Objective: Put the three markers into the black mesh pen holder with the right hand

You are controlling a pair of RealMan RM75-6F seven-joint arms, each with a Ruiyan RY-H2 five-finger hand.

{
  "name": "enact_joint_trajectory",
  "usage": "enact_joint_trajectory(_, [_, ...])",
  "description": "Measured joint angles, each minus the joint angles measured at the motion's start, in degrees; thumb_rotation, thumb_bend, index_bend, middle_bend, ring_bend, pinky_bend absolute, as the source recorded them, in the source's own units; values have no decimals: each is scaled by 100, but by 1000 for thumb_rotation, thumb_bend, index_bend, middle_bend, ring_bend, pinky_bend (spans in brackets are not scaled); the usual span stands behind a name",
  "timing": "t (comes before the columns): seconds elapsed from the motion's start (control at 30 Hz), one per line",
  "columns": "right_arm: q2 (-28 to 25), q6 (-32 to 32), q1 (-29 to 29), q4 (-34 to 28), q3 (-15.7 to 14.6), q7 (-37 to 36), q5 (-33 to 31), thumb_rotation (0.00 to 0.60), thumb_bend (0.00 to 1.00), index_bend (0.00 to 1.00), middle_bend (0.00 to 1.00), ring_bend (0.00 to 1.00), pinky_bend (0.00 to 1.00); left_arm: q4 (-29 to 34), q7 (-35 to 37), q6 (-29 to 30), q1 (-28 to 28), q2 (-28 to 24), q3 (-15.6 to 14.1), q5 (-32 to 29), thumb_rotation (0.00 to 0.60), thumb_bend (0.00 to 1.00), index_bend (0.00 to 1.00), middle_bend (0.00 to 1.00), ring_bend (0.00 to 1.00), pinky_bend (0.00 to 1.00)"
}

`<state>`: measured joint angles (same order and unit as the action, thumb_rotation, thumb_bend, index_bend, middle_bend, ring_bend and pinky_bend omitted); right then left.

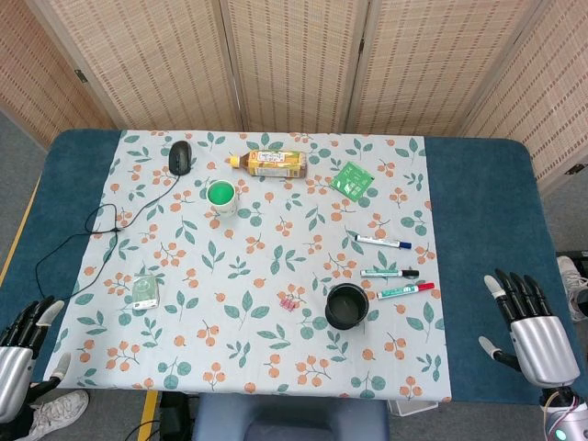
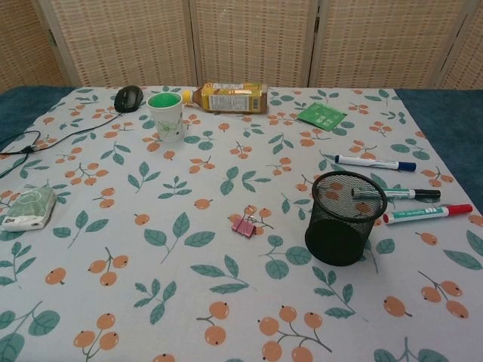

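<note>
Both my hands hang empty, fingers apart: right hand (image 1: 531,329) off the cloth's right edge, left hand (image 1: 20,344) opposite. Nearest me stands the black mesh pen holder (image 2: 344,217); just beyond lie the red marker (image 2: 427,215), black marker (image 2: 395,194), then blue marker (image 2: 374,163).

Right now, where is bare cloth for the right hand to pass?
Bare between the right hand and the red-capped marker. Crowded where three markers lie beside the black mesh pen holder. Open mid-cloth between pink binder clip and green-lined cup.
</note>
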<state>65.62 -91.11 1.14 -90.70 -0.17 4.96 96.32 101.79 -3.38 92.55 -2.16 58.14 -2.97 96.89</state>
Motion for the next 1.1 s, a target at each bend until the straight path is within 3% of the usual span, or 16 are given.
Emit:
enact_joint_trajectory(0.43, [-96, 468, 252, -113, -80, -140, 100, 600, 172, 16, 0, 0, 0, 27, -39, 0, 9, 23, -1, 30, 600, 448, 0, 74, 51, 223])
enact_joint_trajectory(0.8, [-114, 2095, 1302, -450, 202, 403, -176, 600, 228, 364, 28, 0, 0, 25, 70, 67, -37, -24, 1, -39, 600, 448, 0, 74, 51, 223])
enact_joint_trajectory(1.1, [734, 3341, 2280, 128, 547, 1029, -888, 600, 232, 426, 51, 0, 0, 7, 237, 171, -97, -93, 29, -120, 600, 448, 0, 74, 51, 223])
